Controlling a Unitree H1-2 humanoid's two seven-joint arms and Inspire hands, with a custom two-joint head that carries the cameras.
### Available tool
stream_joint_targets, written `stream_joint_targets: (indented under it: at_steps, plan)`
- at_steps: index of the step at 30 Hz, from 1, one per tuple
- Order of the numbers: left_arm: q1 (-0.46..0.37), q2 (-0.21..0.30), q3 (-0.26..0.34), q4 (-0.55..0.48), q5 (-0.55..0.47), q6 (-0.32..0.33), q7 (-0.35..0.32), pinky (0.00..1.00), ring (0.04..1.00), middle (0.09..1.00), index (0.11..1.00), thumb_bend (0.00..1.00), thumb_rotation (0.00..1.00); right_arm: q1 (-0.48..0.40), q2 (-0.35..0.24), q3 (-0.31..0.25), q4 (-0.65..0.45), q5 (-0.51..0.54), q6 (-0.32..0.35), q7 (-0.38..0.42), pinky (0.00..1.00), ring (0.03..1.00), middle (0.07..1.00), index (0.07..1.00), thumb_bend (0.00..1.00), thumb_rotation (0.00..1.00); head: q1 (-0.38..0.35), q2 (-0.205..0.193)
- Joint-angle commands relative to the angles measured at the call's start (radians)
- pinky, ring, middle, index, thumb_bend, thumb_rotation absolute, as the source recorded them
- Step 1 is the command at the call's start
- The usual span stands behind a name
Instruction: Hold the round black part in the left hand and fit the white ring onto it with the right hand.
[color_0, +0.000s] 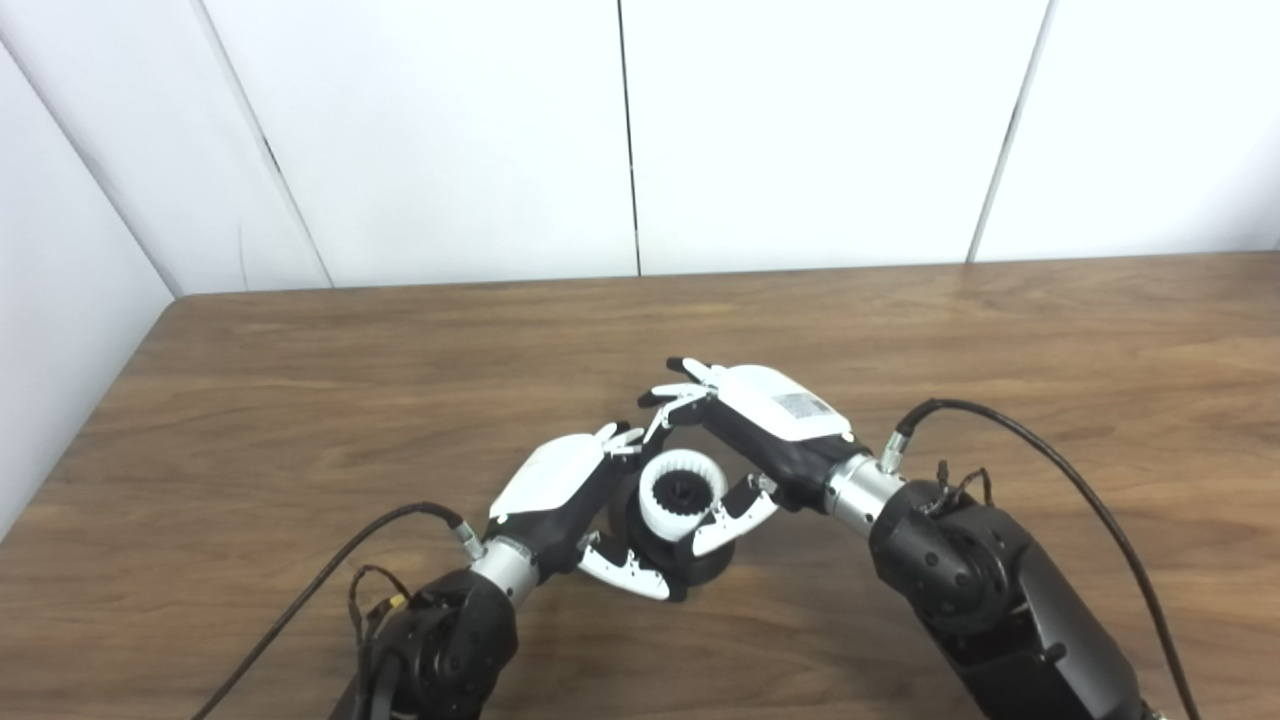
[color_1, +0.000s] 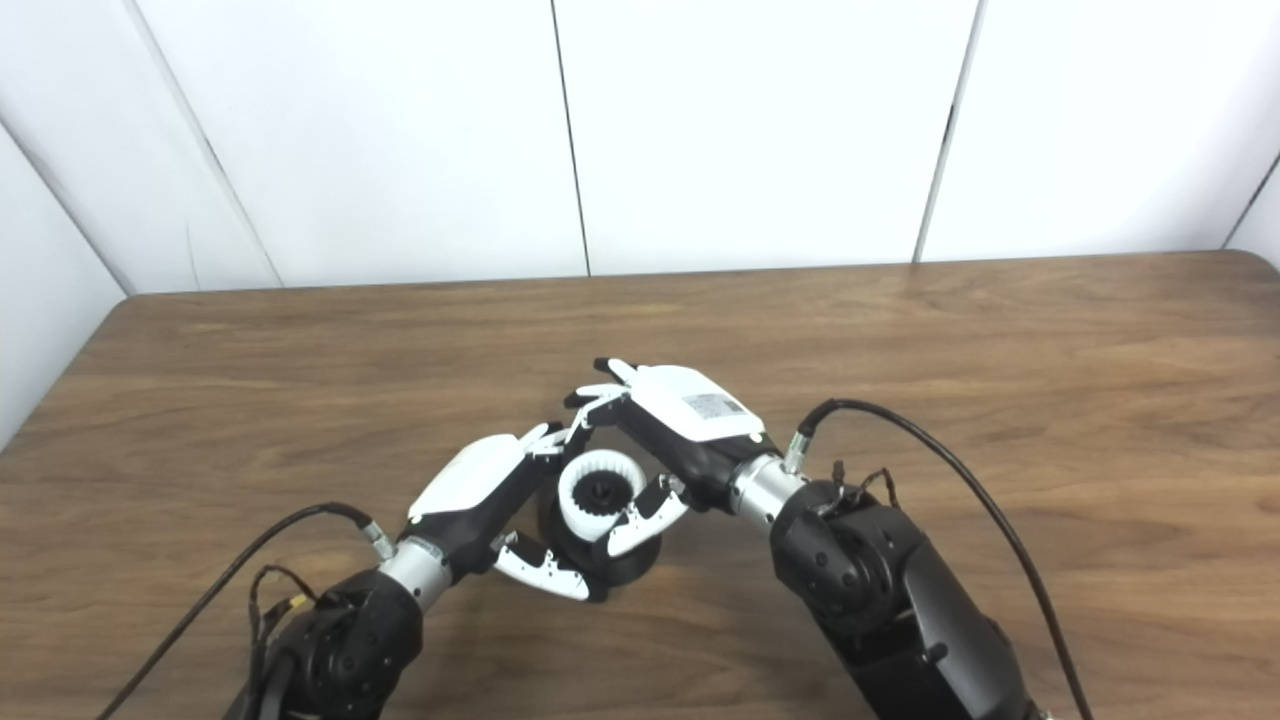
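Left hand (color_0: 560, 490) grips the round black part (color_0: 700, 560) just above the table (color_0: 300, 400). Right hand (color_0: 765, 420) pinches the white ring (color_0: 683, 495), seated on that part's top.

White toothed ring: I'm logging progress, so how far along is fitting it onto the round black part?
Done: the white toothed ring sits on top of the round black part, which the left hand grips. In hand: the right hand is at the ring, thumb against its side. Left: whether the ring is fully seated cannot be told; neither hand has let go.
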Motion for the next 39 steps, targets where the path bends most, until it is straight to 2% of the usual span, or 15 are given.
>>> stream_joint_targets:
  at_steps: [1, 16, 17, 18, 20, 39]
  plan:
    - [-0.032, 0.001, 0.005, -0.022, 0.004, -0.011, 0.016, 0.92, 1.0, 0.949, 0.705, 0.93, 0.26, -0.021, 0.006, 0.001, -0.014, 0.003, -0.031, -0.012, 1.0, 1.0, 0.872, 0.493, 0.52, 0.16, 0.0, 0.001]
    - [-0.034, 0.001, 0.008, -0.026, 0.002, -0.002, 0.008, 0.93, 1.0, 0.954, 0.722, 0.91, 0.28, -0.006, 0.002, 0.014, -0.006, 0.006, -0.035, -0.001, 1.0, 0.997, 0.873, 0.497, 0.52, 0.17, 0.003, -0.003]
    - [-0.033, 0.0, 0.009, -0.026, -0.002, -0.001, 0.007, 0.93, 1.0, 0.955, 0.719, 0.91, 0.27, -0.005, 0.003, 0.013, -0.005, 0.009, -0.036, -0.002, 1.0, 0.996, 0.874, 0.533, 0.58, 0.2, 0.003, -0.003]
    - [-0.033, -0.001, 0.01, -0.028, -0.003, 0.002, 0.005, 0.93, 1.0, 0.955, 0.716, 0.91, 0.27, -0.005, 0.003, 0.013, -0.005, 0.01, -0.036, -0.002, 1.0, 0.996, 0.877, 0.626, 0.71, 0.29, 0.002, -0.003]
    - [-0.033, -0.002, 0.01, -0.03, -0.002, 0.006, 0.002, 0.93, 1.0, 0.955, 0.713, 0.91, 0.27, -0.004, 0.004, 0.012, -0.006, 0.012, -0.033, 0.0, 1.0, 0.997, 0.881, 0.682, 0.79, 0.34, 0.003, -0.003]
    - [-0.037, 0.0, 0.005, -0.028, 0.014, 0.021, -0.003, 0.94, 1.0, 0.956, 0.706, 0.95, 0.21, -0.007, 0.012, -0.011, -0.022, 0.032, 0.003, 0.025, 1.0, 1.0, 0.936, 0.828, 0.92, 0.4, 0.002, -0.005]
